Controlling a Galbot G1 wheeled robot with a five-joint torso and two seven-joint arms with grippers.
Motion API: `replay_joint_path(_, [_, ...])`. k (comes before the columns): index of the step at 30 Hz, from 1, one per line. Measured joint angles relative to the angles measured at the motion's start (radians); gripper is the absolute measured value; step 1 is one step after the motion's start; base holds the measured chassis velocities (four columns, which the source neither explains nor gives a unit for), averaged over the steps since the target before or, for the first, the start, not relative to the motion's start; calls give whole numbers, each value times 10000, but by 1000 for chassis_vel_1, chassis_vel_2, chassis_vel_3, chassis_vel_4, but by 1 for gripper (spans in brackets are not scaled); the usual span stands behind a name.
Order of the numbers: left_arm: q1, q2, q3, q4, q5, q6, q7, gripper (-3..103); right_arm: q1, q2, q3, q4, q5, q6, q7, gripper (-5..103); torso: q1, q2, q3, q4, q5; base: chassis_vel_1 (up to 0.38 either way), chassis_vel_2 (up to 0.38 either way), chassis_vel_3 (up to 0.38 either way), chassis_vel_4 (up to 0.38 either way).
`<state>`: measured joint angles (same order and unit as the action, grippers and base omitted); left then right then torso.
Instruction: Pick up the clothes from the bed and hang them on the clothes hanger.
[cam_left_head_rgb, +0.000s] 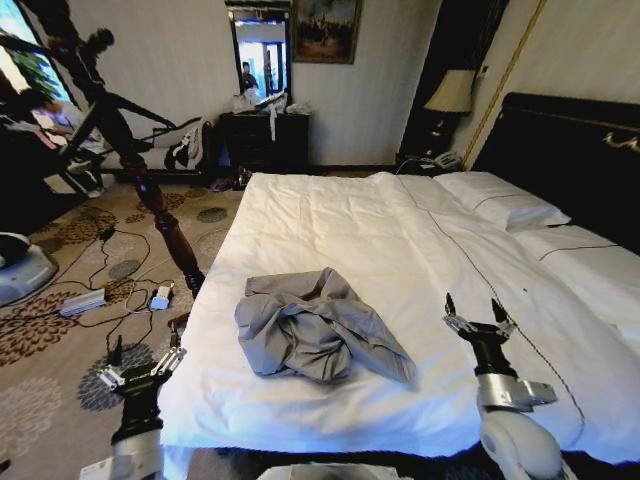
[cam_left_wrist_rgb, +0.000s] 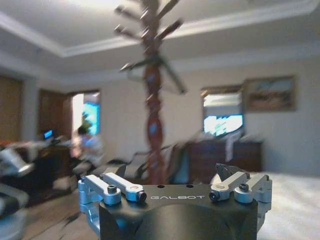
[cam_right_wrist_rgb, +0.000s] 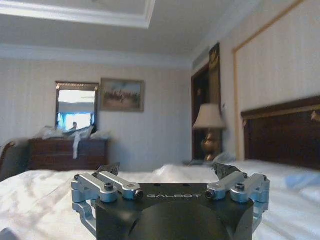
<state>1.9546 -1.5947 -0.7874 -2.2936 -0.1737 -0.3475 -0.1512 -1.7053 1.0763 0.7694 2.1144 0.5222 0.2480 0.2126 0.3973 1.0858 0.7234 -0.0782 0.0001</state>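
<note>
Head view showed the clothes (cam_left_head_rgb: 315, 328) crumpled on the bed (cam_left_head_rgb: 400, 230), untouched. Our right gripper (cam_left_head_rgb: 479, 311) and left gripper (cam_left_head_rgb: 145, 362) hovered apart-fingered, empty. We judged pickup unstarted; next demanded reaching down, then the clothes hanger (cam_left_head_rgb: 140, 170).

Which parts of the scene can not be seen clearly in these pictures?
- Clothes: crumpled on the bed, so sleeves and collar are hidden in folds, head view.
- Hanger: top cut off by the edge and blurred, left wrist view.
- Hanger base: hidden behind the bed edge, head view.
</note>
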Motion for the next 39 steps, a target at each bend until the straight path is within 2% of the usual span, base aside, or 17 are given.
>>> replay_joint_path(1, [-17, 0, -35, 180, -76, 82, -180, 100, 117, -233, -126, 8, 351, -231, 107, 100, 0, 0, 0, 2, -1, 0, 0, 0, 0])
replay_joint_path(4, [17, 7, -93, 707, -235, 49, -412, 100, 975, -1185, -883, 379, 3036, -2015, 870, 100, 0, 0, 0, 8, -3, 0, 0, 0, 0])
replay_joint_path(5, [17, 7, -93, 707, -235, 49, -412, 100, 975, -1185, -883, 379, 3036, -2015, 870, 100, 0, 0, 0, 8, -3, 0, 0, 0, 0])
replay_joint_path(7, [87, 0, -101, 808, -189, -73, -458, 100, 1584, -1572, -1396, 654, 4819, -3329, 1353, 100, 1, 0, 1, 9, -3, 0, 0, 0, 0])
replay_joint_path(8, [162, 1, -105, 754, -130, -119, -505, 100, 2005, -1752, -1776, 823, 6130, -4360, 1819, 100, 0, -1, 1, 8, -4, 0, 0, 0, 0])
replay_joint_path(9, [192, 6, -109, 669, -108, -127, -522, 100, 2187, -1802, -1956, 871, 6717, -4830, 2080, 100, 1, 0, 1, 7, -3, 0, 0, 0, 0])
replay_joint_path(10, [192, 6, -109, 669, -108, -127, -522, 100, 2187, -1802, -1956, 871, 6717, -4830, 2080, 100, 1, 0, 1, 7, -3, 0, 0, 0, 0])
replay_joint_path(14, [232, 37, -129, 270, -102, -87, -655, 100, 2819, -1834, -2881, 829, 7817, -6099, 2867, 100, 0, 0, 1, 3, -2, 0, 0, 0, 0])
replay_joint_path(17, [277, 54, -118, 132, -112, -34, -771, 100, 3091, -1790, -3483, 485, 7348, -6260, 2885, 100, 1, 0, 1, 3, -1, 0, 0, 0, 0])
replay_joint_path(20, [407, 110, -92, -144, -91, 84, -885, 100, 3357, -1702, -4246, -415, 5010, -5600, 1916, 100, 1, 0, 1, 4, 0, 0, 0, 0, 0])
replay_joint_path(21, [407, 110, -92, -144, -91, 84, -885, 100, 3357, -1702, -4246, -415, 5010, -5600, 1916, 100, 1, 0, 1, 4, 0, 0, 0, 0, 0])
replay_joint_path(24, [358, 170, -152, -264, 27, 341, -1018, 100, 3532, -1608, -4830, -1088, 2768, -4089, 502, 100, 1, 0, 1, 3, -1, 0, 0, 0, 0])
replay_joint_path(25, [358, 170, -152, -264, 27, 341, -1018, 100, 3532, -1608, -4830, -1088, 2768, -4089, 502, 100, 1, 0, 1, 3, -1, 0, 0, 0, 0])
replay_joint_path(27, [269, 179, -146, -101, 44, 428, -1046, 100, 3715, -1611, -5285, -1191, 1518, -3281, -134, 100, 0, -1, 1, 4, -3, 0, 0, 0, 0])
replay_joint_path(28, [269, 179, -146, -101, 44, 428, -1046, 100, 3715, -1611, -5285, -1191, 1518, -3281, -134, 100, 0, -1, 1, 4, -3, 0, 0, 0, 0])
replay_joint_path(33, [217, 156, -116, 98, 112, 435, -1049, 100, 3857, -1639, -5740, -1903, -1497, -1723, -1365, 100, 0, 0, 1, 3, -3, 0, 0, 0, 0])
replay_joint_path(39, [182, 182, -155, 188, 104, 468, -1056, 100, 4290, -1703, -6429, -2433, -2128, -1500, -1476, 100, 0, 0, 0, 2, -1, 0, 0, 0, 0])
